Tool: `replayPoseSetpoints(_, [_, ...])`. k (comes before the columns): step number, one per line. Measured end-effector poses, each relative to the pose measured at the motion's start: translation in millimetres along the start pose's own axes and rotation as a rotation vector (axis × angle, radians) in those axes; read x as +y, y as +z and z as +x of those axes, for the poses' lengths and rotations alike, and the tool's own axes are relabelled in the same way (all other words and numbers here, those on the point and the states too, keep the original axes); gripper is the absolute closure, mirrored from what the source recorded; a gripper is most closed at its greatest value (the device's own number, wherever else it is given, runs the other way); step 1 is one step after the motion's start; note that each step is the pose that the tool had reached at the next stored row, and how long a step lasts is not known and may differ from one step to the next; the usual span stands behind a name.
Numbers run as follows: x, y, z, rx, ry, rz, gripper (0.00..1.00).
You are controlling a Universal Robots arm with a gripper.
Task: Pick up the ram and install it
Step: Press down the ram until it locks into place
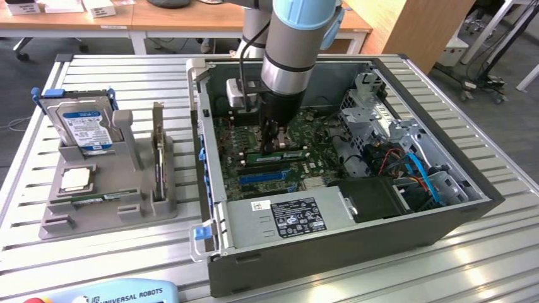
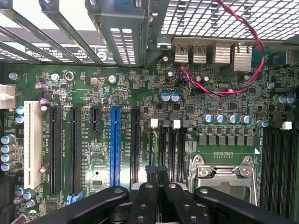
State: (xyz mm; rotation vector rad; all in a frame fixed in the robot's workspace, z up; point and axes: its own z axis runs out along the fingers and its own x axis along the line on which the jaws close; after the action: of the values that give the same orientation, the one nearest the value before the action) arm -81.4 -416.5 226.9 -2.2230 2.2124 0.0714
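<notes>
- Blue teach pendant [image 1: 118, 292] sits at the table's [image 1: 126, 76] near edge.
- Behind it stands the open computer case [image 1: 337, 249], with a labelled power supply [image 1: 286, 218] along its near side.
- On the exterior view's left, a grey tray [image 1: 110, 218] carries a hard drive [image 1: 84, 126] standing upright.
- Inside the case, the hand [image 1: 274, 146] hangs low over the motherboard [image 2: 140, 93], its fingers [image 2: 150, 170] closed together.
- The ram [image 1: 284, 154] lies directly beneath the fingertips, level with the board's slots. Whether it is clamped or merely touched, I cannot tell.
- Wooden desks [image 1: 168, 19] stand farthest back.
</notes>
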Motion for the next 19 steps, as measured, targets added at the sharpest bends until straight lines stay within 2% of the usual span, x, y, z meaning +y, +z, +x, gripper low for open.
replayPoseSetpoints(19, [-0.1, 4.1, 0.2, 0.0006, 0.0, -0.0003, 0.9])
